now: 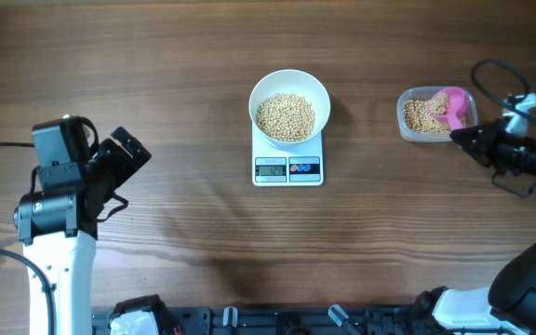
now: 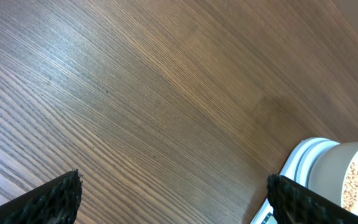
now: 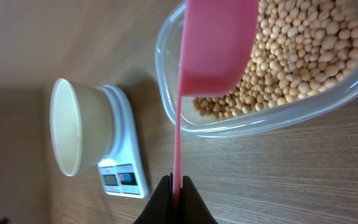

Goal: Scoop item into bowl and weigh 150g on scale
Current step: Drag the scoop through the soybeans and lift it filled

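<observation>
Right tool (image 1: 462, 136), from overhead, meets the pink scoop (image 1: 452, 104) at the tub (image 1: 406, 128); beans (image 1: 285, 117) fill the bowl (image 1: 258, 97) on the scale (image 1: 288, 169), left tool (image 1: 124, 158) well apart. Left wrist: its fingers (image 2: 51, 198) stand wide over the desk (image 2: 135, 93), bowl at the edge. Right wrist alone shows the right tool clamped on the scoop's handle, over the tub's beans.

Bowl (image 1: 256, 97) of beans (image 1: 285, 117) on scale (image 1: 288, 169); pink scoop (image 1: 452, 104) in tub (image 1: 403, 117), right tool (image 1: 459, 136) beside.

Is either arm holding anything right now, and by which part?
The right gripper pinches the small pink plastic scoop by the end of its thin handle. The left gripper is open, holding nothing.
</observation>
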Available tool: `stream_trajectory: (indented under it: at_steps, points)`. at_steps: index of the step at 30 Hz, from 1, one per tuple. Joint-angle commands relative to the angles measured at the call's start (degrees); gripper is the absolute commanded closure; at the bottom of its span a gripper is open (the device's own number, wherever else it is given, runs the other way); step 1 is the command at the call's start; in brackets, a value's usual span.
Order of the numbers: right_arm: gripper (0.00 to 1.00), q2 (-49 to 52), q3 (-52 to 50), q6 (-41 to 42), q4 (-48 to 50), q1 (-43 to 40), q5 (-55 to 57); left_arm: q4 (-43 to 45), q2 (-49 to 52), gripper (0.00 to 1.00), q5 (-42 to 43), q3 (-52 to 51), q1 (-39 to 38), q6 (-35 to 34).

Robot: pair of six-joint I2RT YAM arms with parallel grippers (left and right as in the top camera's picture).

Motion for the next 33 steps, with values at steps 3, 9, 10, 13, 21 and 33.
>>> stream_trajectory:
  at_steps: [3,9,10,13,21,33]
  points:
    - [0.96,0.7,-0.6,-0.2,0.2,-2.5,-16.1,0.2,0.1,0.0,0.3,0.0,0.4,0.3]
    - [0.96,0.7,-0.6,-0.2,0.3,-2.5,-23.2,0.2,0.1,0.0,0.3,0.0,0.4,0.3]
    - [0.96,0.7,-0.6,-0.2,0.3,-2.5,-24.0,0.2,0.1,0.0,0.3,0.0,0.4,0.3]
    - [0.96,0.7,-0.6,-0.2,0.3,-2.5,-28.8,0.2,0.1,0.0,0.3,0.0,0.4,0.3]
    - [0.96,0.4,-0.6,-0.1,0.2,0.3,-33.8,0.2,0.1,0.0,0.3,0.0,0.4,0.3]
    - [0.96,-5.6,1.6,12.3,9.4,18.2,-22.0,0.2,0.1,0.0,0.3,0.0,0.4,0.3]
